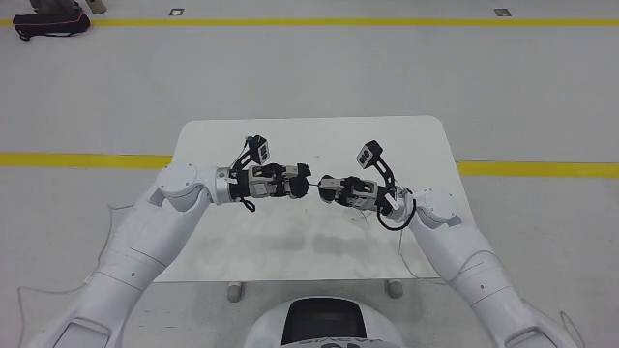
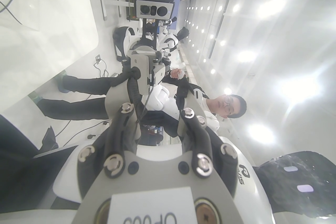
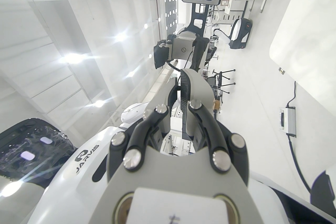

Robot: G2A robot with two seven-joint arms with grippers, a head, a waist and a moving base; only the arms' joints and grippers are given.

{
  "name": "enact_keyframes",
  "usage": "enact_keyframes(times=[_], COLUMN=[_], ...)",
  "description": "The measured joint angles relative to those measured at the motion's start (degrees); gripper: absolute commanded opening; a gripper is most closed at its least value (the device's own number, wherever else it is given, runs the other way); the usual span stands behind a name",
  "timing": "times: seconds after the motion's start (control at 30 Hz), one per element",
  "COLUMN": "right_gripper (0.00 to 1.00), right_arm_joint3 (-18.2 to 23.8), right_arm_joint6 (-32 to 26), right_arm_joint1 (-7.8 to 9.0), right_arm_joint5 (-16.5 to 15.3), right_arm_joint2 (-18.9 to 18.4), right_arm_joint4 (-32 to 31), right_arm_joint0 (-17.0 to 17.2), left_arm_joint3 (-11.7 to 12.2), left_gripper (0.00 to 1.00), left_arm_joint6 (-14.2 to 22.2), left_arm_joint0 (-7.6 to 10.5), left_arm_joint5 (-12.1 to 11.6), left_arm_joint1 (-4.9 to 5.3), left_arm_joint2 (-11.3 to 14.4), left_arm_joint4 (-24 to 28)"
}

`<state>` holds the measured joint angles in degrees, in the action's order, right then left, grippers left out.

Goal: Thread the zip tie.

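- Both arms meet above the middle of the white table (image 1: pixel 242 145), with the left gripper (image 1: pixel 304 184) and the right gripper (image 1: pixel 323 188) tip to tip.
- The right gripper's (image 3: pixel 178 89) jaws are drawn close together, pinching the zip tie (image 2: pixel 143 107).
- The zip tie is a thin black strand running from the right gripper (image 2: pixel 147 70) into the left gripper.
- The left gripper's (image 2: pixel 157 104) jaws stand spread, with the strand just beside one pad (image 2: pixel 132 93).
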<state>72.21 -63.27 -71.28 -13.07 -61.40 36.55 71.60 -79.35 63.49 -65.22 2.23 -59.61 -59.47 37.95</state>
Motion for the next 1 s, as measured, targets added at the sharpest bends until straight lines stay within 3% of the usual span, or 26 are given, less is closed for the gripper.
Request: enact_keyframes(times=[1.0], right_gripper=[0.0], right_arm_joint3=[-2.8], right_arm_joint6=[-0.8], right_arm_joint1=[-0.3], right_arm_joint5=[-0.4], right_arm_joint2=[1.4], right_arm_joint4=[0.3], right_arm_joint0=[-2.2], left_arm_joint3=[2.1], left_gripper=[0.14], left_arm_joint6=[1.9], left_arm_joint0=[2.43], left_arm_joint5=[-0.2], left_arm_joint1=[0.06], left_arm_joint2=[2.7], left_arm_joint4=[-1.1])
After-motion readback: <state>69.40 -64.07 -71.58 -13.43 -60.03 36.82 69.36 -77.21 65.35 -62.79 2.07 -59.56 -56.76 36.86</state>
